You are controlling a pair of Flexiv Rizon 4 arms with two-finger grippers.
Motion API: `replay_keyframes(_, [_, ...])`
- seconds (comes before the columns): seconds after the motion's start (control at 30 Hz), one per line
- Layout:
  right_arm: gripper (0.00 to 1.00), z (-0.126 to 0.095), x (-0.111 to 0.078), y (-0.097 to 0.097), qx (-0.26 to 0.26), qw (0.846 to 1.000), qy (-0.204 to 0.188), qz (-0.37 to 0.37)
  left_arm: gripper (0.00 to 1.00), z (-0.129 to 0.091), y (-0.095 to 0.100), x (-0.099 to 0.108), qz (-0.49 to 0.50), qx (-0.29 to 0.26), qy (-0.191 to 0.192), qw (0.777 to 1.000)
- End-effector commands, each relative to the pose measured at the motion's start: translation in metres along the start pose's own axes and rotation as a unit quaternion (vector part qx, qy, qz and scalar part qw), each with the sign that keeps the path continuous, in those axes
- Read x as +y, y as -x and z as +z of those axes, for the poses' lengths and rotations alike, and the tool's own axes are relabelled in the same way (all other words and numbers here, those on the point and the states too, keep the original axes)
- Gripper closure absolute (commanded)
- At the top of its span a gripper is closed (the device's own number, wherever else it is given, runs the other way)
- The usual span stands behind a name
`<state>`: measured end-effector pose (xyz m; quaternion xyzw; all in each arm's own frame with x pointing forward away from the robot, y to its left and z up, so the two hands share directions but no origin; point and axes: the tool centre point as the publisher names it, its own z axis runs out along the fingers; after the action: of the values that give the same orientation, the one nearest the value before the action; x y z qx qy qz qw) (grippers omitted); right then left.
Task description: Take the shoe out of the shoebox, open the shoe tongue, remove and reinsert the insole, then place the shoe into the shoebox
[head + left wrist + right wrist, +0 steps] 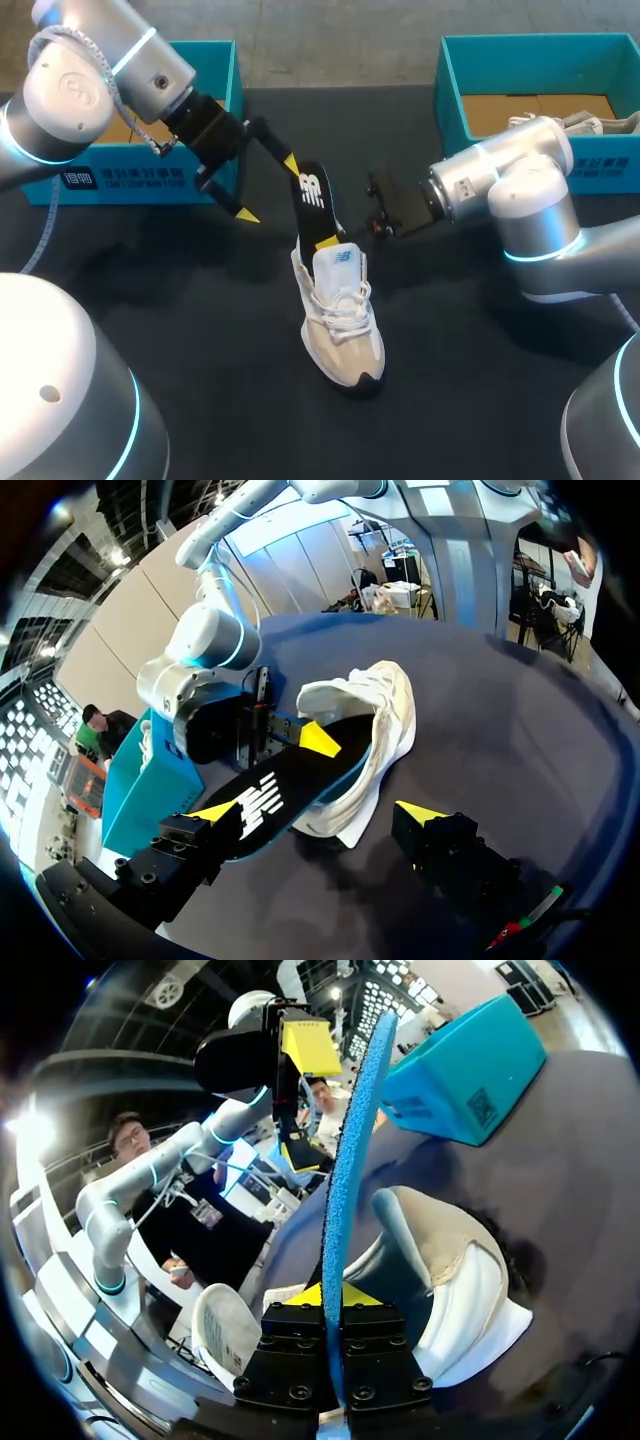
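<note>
Shoe (340, 320) upright on its sole mid-table (200, 400), outside both boxes, toe toward the near edge; white/beige upper, laces tied, tongue (338, 262) just ahead of the opening.
Insole (313, 205) partly out: lower end inside the shoe at the heel, rest slanting up and back out of the collar; black top w/ white logo, blue underside seen edge-on in R wrist view (350, 1160).
R gripper (330, 240) in from the right at the collar, clamped on the insole; in its own view (335, 1300) insole edge runs straight between the two closed finger blocks; one yellow tip pressed on the black face in L wrist view (320, 738).
L gripper (269, 188) above and behind the shoe, fingers wide apart, holding nothing; free end of insole near one yellow tip (215, 810); contact cannot be told.
L shoebox (215, 70) teal, at far left behind L arm; contents hidden.
R shoebox (540, 90) teal, far right, second shoe (600, 122) lying inside.
</note>
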<state>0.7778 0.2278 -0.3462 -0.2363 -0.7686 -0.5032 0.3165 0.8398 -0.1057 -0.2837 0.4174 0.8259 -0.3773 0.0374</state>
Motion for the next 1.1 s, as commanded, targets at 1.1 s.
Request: replay_keyframes(1.1, [1.00,0.004,0.014,-0.001,-0.007,1.000,-0.027,-0.012,0.00,-0.005,-0.011,0.002,0.002,-0.002,-0.003,1.000])
